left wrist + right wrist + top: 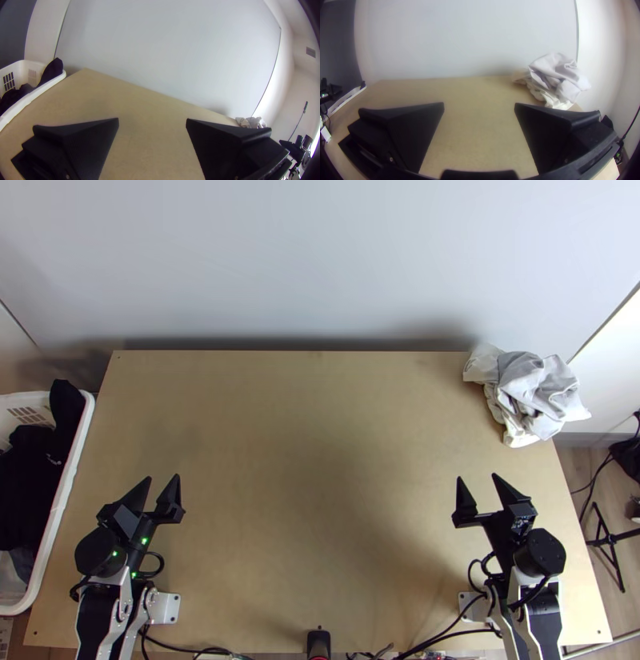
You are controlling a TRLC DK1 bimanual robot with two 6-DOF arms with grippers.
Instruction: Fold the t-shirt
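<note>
Pale wall (320, 268) fills the whole background, and up against it sits my light wooden table (320, 444). Next biggest is the white basket (30, 97) just beside the table's left edge, with a load of dark clothes (28, 476) bunched up inside. Then there's the pale cloth heap (532, 388), white and greyish, all crumpled at the far right corner and poking out past the table edge. Can't tell from my end if it's one t-shirt or several pieces, it's just too scrunched.

Both grippers are over the near part of the table, pointing at the wall. My left gripper (162, 478) has its two black fingers well apart, with bare wood visible between them. Same deal on my right gripper (478, 477): fingers spread, pale heap well beyond them. Smallest bit is a black device (318, 642) at the middle of the near edge.
</note>
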